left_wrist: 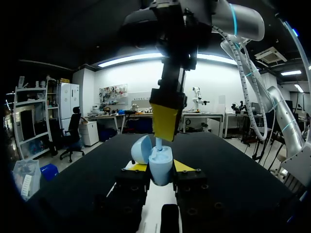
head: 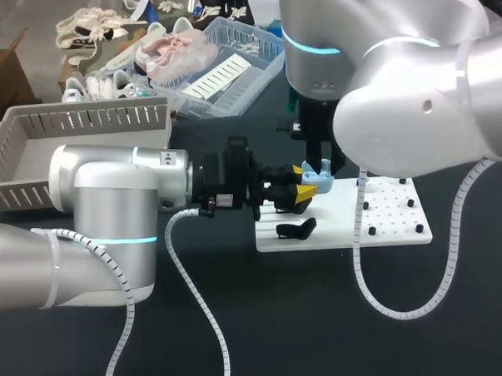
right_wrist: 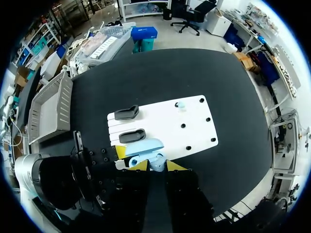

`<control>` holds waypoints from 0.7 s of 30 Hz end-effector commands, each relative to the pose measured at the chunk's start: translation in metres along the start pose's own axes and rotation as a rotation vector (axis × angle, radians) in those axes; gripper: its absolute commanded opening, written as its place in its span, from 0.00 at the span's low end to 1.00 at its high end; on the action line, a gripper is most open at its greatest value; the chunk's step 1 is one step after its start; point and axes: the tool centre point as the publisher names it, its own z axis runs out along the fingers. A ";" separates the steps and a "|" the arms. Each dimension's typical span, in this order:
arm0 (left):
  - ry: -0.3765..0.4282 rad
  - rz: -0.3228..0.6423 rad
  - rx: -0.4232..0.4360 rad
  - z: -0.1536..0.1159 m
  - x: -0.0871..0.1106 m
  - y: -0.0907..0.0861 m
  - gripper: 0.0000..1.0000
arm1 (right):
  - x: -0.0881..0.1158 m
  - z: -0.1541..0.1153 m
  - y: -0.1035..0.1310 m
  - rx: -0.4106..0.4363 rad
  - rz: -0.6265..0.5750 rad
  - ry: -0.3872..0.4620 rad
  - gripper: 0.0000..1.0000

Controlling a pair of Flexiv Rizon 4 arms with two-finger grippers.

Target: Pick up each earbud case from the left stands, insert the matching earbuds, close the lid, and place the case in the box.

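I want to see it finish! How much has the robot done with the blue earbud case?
Done: the blue case is off its stand, held in the left claw, lid open. Happening now: the right claw holds an earbud at the case's mouth. Left: a second earbud waits on the white board, then the lid needs closing and the case goes in the grey box.

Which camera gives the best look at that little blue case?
The left wrist view: the blue case stands open, gripped by the left tool. Head view shows it small; right wrist view, its top.
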 end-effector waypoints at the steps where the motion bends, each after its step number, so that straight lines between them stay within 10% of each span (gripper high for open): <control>1: -0.002 0.001 -0.002 0.000 0.001 0.000 0.00 | -0.003 0.001 0.002 0.009 -0.001 0.007 0.00; 18: -0.002 0.001 -0.002 0.000 0.001 0.000 0.00 | -0.004 0.008 0.003 0.032 0.000 0.036 0.00; 21: -0.002 0.001 -0.002 0.000 0.001 0.000 0.00 | -0.004 0.009 0.003 0.033 0.003 0.045 0.22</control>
